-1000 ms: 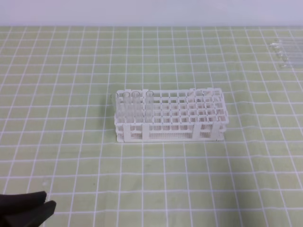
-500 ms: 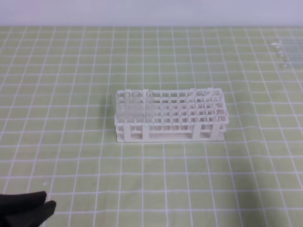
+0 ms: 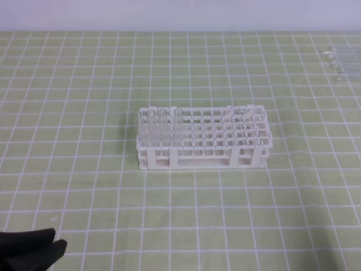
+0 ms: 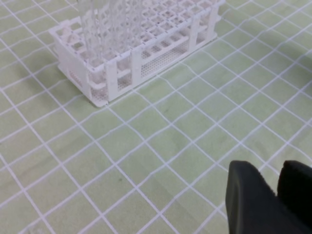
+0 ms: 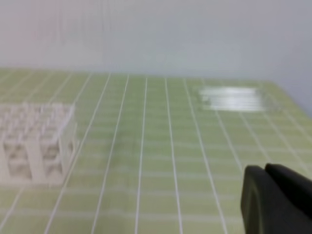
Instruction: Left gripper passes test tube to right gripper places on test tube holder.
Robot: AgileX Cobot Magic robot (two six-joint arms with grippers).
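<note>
Left gripper: the left gripper (image 3: 34,248) sits low at the near left corner of the bench (image 3: 84,186); in the left wrist view its two black fingers (image 4: 251,202) stand slightly apart with a narrow strip of mat between them, and they hold nothing.
Right gripper: seen only in the right wrist view, the right gripper (image 5: 265,195) shows at the lower right with its fingers pressed together, only a thin seam between them, and nothing held.
Holder: the white holder (image 3: 203,138) stands near the middle of the bench, well apart from both grippers; in the left wrist view the holder (image 4: 141,53) lies beyond the left gripper, toward the far side.
Tubes in holder: a few clear tubes (image 3: 161,127) stand upright in the holes at the holder's left end; the other holes look unfilled, though the far right ones are hard to read.
Loose tubes: a cluster of clear test tubes (image 3: 341,62) lies flat at the far right edge of the bench, side by side; in the right wrist view they (image 5: 233,99) are a pale blur.
Bench cover: green mat with a white grid.
</note>
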